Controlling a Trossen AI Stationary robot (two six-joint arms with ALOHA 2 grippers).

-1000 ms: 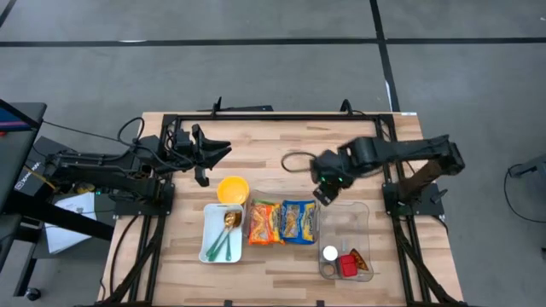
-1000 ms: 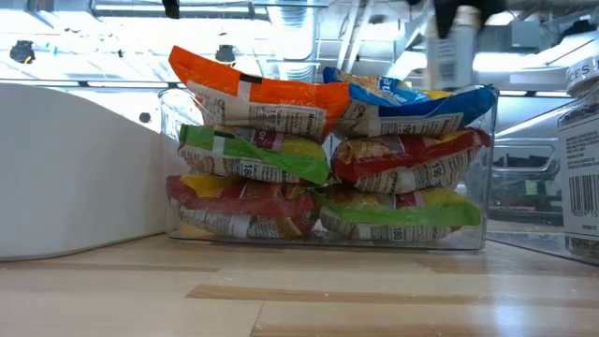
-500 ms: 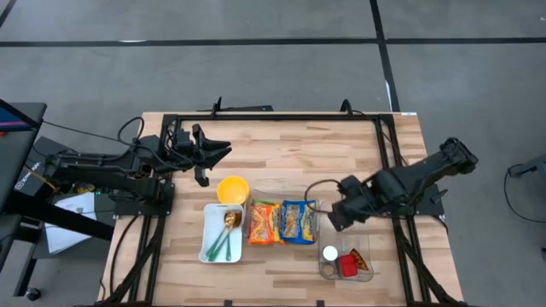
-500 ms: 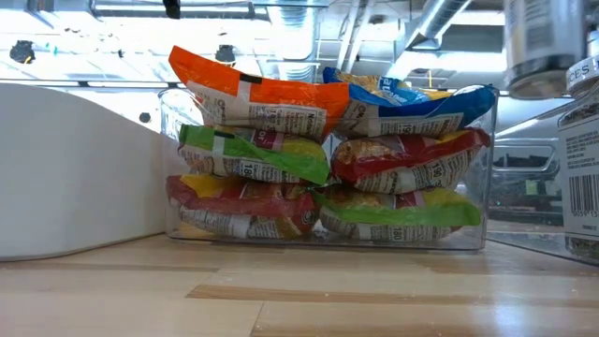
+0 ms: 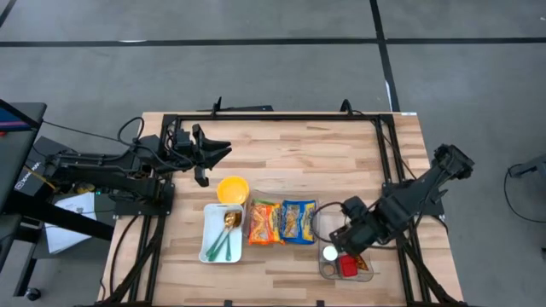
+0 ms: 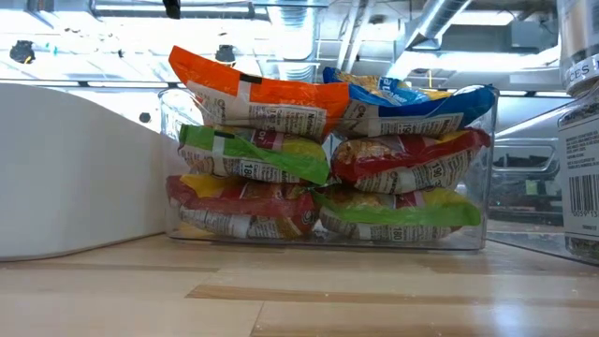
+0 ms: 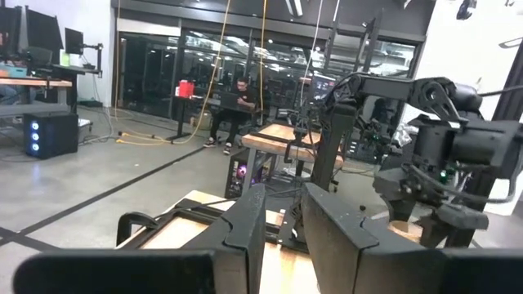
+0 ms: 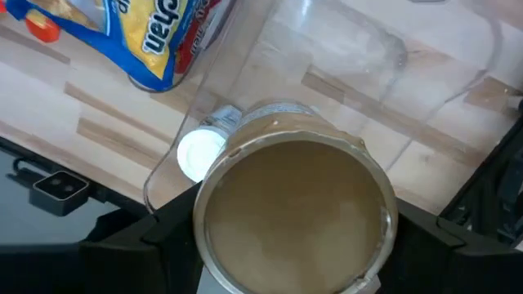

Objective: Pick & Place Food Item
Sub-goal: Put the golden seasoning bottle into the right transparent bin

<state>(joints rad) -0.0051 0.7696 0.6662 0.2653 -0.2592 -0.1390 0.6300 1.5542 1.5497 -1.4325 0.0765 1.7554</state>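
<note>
My right gripper [image 5: 348,240] is shut on a can with a tan round end [image 8: 294,216] and hovers over the clear bin [image 5: 322,266] at the table's near right. The can's labelled wall shows at the top right of the low view [image 6: 580,47], upright and above the bin. In the bin lie a white-capped bottle [image 8: 200,153] and a red item [image 5: 349,268]. My left gripper [image 5: 213,155] waits at the table's far left, its fingers a narrow gap apart and empty. My right gripper pinches the can's round wall between its two fingers [image 8: 176,220], one on each side. The fingers come from above, pointing almost straight down. The can stands upright in the hold, lifted clear above the clear bin.
A clear box of snack bags [image 5: 281,222] stands beside the bin on its left, and it fills the middle of the low view [image 6: 328,159]. A yellow bowl [image 5: 233,188] and a white tray with utensils [image 5: 223,233] lie farther left. The far half of the table is bare wood.
My right gripper has carried the can from the table's far middle toward the near edge and a little right, ending over the clear bin. The can has stayed upright and clear of the table.
</note>
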